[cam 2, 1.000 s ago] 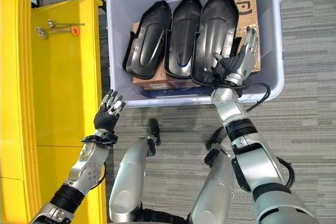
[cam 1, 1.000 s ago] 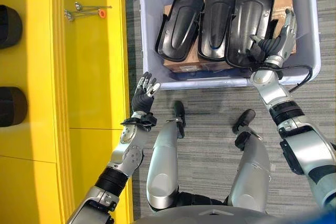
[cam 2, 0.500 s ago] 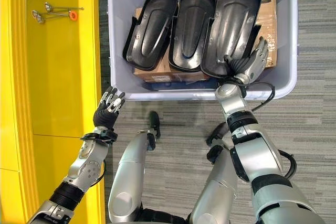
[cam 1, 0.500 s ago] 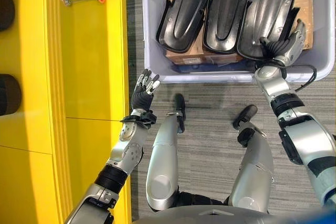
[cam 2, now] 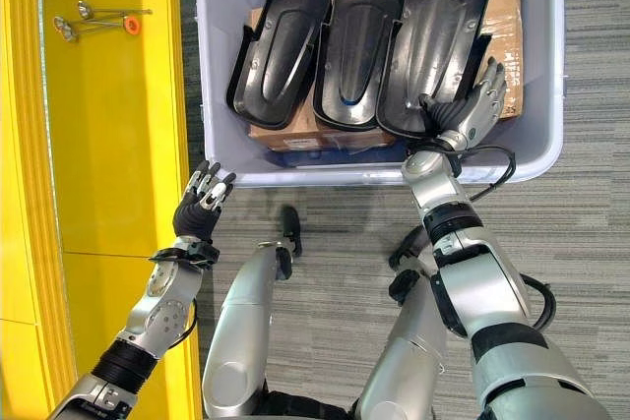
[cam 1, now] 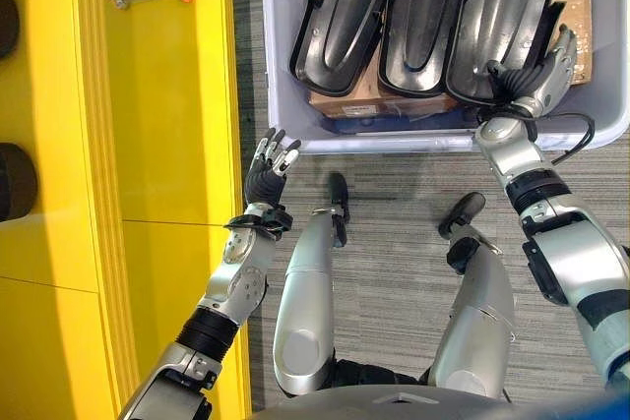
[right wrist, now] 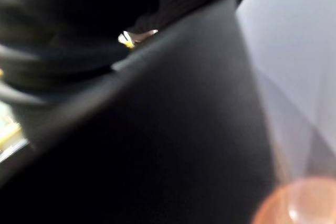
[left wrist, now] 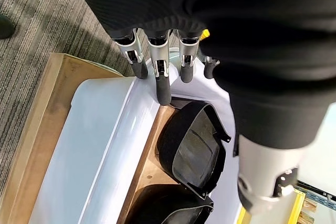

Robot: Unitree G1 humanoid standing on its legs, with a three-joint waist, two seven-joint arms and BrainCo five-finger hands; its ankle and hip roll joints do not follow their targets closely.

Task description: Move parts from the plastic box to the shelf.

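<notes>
The left hand (cam 1: 269, 166) hovers with fingers relaxed, holding nothing, over the floor just short of the plastic box's (cam 1: 279, 66) near wall, beside the yellow shelf (cam 1: 157, 125). Farther in, the right hand (cam 2: 463, 117) is open at the near rim of the rightmost black part (cam 2: 443, 31), fingers spread by its edge. The shell looks rigid, light, smooth and bulky; its raised rim is the surest hold.

Three black parts (cam 1: 423, 17) crowding plastic box (cam 1: 281, 95)
</notes>
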